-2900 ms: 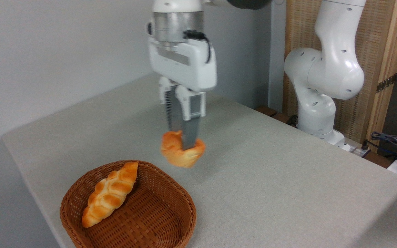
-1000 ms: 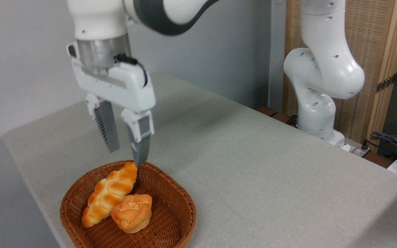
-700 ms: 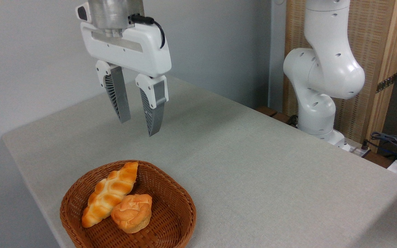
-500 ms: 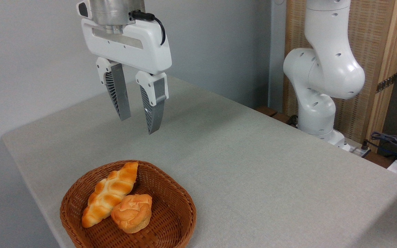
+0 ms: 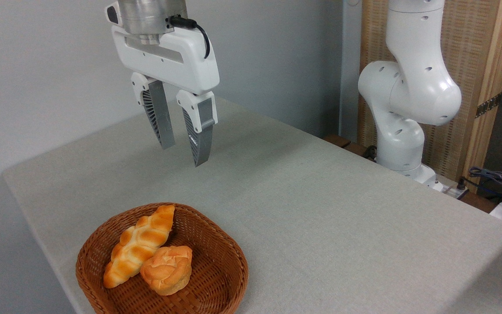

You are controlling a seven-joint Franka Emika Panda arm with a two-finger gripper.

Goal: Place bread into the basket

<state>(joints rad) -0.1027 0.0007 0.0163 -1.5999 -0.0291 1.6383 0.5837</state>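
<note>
Resting in basket (image 5: 216, 279), bread (image 5: 166, 269) knotted top up, against braided loaf (image 5: 139, 245)

A grey cloth-covered table (image 5: 320, 209) bears the basket (image 5: 216, 279) near its front-left edge.

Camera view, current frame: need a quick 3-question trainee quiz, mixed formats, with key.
1. True or false: the round bun lies inside the wicker basket.
2. Multiple choice: the gripper is (A) shut on the bun, (B) open and empty above the table, (C) resting on the basket rim.
3. Fill in: the bun touches the long ______ loaf on its left.

Key: 1 true; 2 B; 3 braided.
</note>
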